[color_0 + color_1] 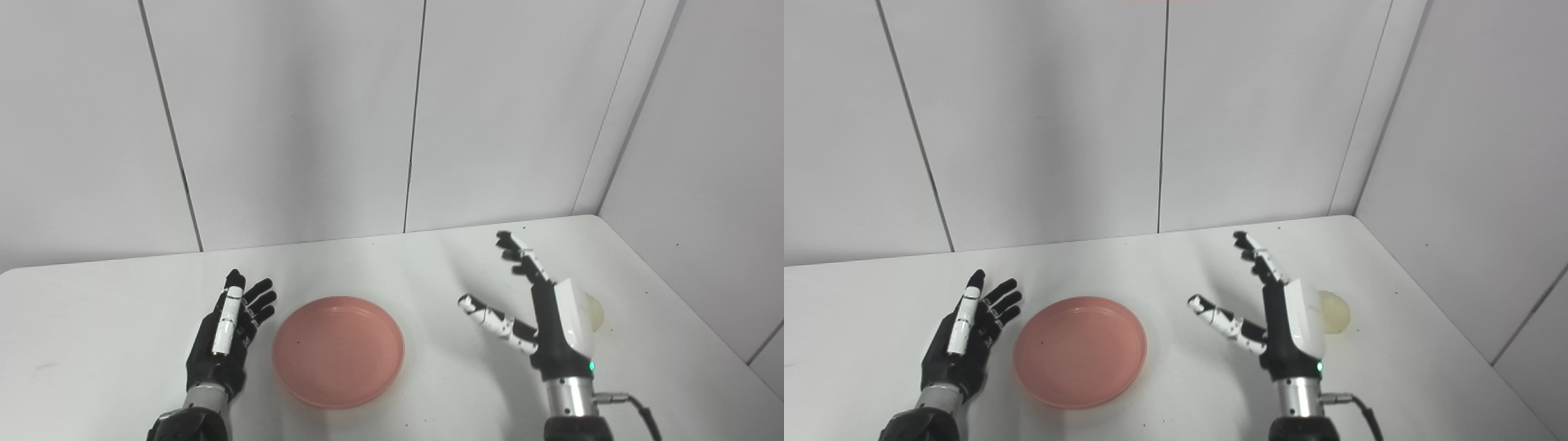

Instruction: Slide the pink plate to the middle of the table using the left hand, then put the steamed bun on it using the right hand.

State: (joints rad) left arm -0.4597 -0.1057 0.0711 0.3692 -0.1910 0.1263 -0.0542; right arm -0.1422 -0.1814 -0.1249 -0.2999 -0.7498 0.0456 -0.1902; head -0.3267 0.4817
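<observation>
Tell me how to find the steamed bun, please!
Look at the white table, toward its right side near the corner walls. Just behind the right hand sits the steamed bun, pale cream and round, far smaller than the pink plate in the middle.

Pale round steamed bun [1334,312] partly hidden behind the open black-and-white right hand [1283,327]; both forearms cut off by the bottom picture edge.
</observation>
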